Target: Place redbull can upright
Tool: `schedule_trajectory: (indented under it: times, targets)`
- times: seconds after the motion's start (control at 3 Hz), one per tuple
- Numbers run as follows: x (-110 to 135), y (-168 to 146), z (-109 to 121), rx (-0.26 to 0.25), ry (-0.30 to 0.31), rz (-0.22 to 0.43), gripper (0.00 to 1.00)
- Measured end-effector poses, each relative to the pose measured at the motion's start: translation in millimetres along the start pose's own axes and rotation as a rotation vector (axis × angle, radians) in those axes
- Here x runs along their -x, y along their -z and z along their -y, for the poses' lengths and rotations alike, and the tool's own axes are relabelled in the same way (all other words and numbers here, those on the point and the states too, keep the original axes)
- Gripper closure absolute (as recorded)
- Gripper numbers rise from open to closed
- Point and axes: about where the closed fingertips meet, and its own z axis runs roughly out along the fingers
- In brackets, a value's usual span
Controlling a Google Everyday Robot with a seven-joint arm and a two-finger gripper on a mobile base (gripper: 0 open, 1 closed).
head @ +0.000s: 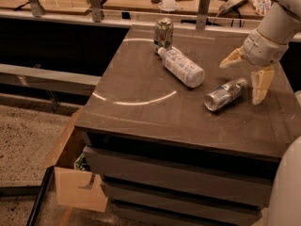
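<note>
The redbull can (225, 94) lies on its side on the right part of the dark table top (141, 112), its silver top facing the front left. My gripper (245, 77) hangs just above the can's far right end, open, with one cream finger (231, 58) behind the can and the other (259, 84) to its right. It holds nothing.
A clear plastic bottle with a white label (182, 67) lies on its side at the table's middle back. A short green-and-white can (163, 32) stands upright behind it. A rail with posts (202, 4) runs along the back edge. A cardboard box (70, 173) sits on the floor at the left.
</note>
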Motion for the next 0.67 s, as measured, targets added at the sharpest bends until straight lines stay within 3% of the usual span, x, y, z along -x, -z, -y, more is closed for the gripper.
schedule_trajectory:
  times: [0.67]
  targets:
    - [-3.9,-8.9,-6.7,0.066,-0.047,-0.063,0.64]
